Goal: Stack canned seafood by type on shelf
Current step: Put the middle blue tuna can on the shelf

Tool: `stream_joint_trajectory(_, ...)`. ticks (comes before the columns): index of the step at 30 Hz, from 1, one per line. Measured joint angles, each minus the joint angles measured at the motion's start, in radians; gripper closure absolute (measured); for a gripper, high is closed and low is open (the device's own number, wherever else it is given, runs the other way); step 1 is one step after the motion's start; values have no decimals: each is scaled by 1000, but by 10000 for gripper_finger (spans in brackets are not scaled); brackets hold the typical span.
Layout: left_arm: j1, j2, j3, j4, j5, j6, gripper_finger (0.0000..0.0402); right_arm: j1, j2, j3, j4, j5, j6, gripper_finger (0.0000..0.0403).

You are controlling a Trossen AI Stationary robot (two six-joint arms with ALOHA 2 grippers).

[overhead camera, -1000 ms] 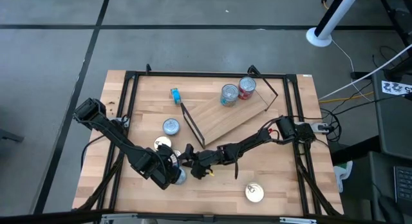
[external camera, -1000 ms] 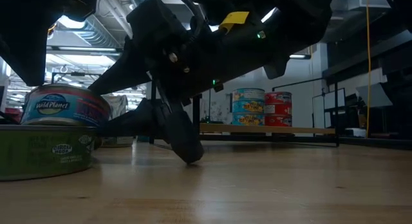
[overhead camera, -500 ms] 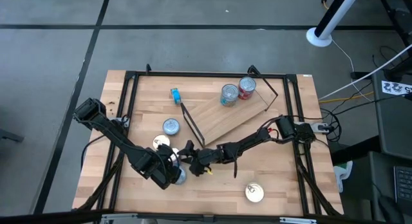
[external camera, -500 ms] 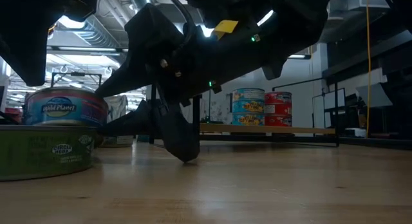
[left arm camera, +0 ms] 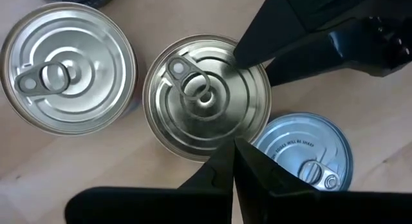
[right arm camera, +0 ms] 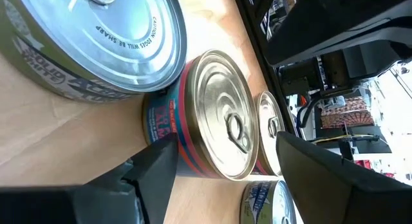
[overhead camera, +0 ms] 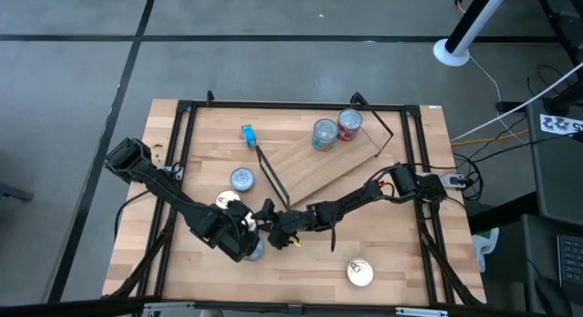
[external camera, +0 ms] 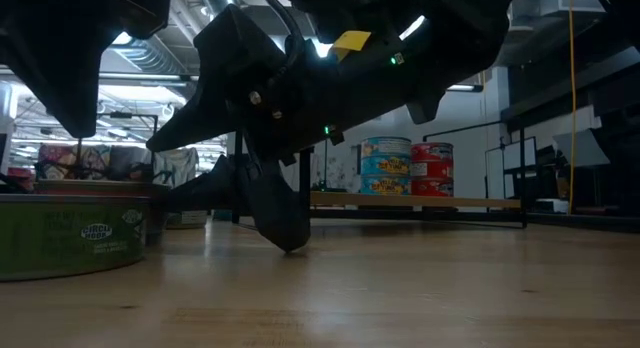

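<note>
Right gripper [overhead camera: 263, 217], jaws open, straddles a tin [right arm camera: 215, 114] near the tabletop's middle, one finger either side; left gripper [overhead camera: 244, 233], closed, hovers just above it.

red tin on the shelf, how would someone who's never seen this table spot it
Find the slanted wooden shelf lying on the table's far half. Two stacks of tins stand at its far right end. The red tin is the right-hand stack; its neighbour, the blue stack, stands just left.
</note>
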Motion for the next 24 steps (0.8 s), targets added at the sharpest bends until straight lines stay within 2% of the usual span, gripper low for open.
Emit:
stream_joint_trajectory(8, 0, 0, 0, 3, 0, 33, 396, 0, 0, 1, 0, 0, 0, 141)
stream_joint_trajectory(12, -3, 0, 0, 53, 3, 188, 389, 1, -1, 1, -1, 0, 0, 141)
stream_joint_trajectory(15, -3, 0, 0, 76, 6, 316, 361, 1, -2, 1, -7, 0, 1, 141)
stream_joint_trajectory(20, -2, 0, 0, 70, 7, 498, 289, 1, -4, 2, -33, 0, 41, 141)
stream_joint_trajectory(24, -20, 3, 0, 67, 5, 714, 253, 1, -4, 3, -39, 0, 51, 141)
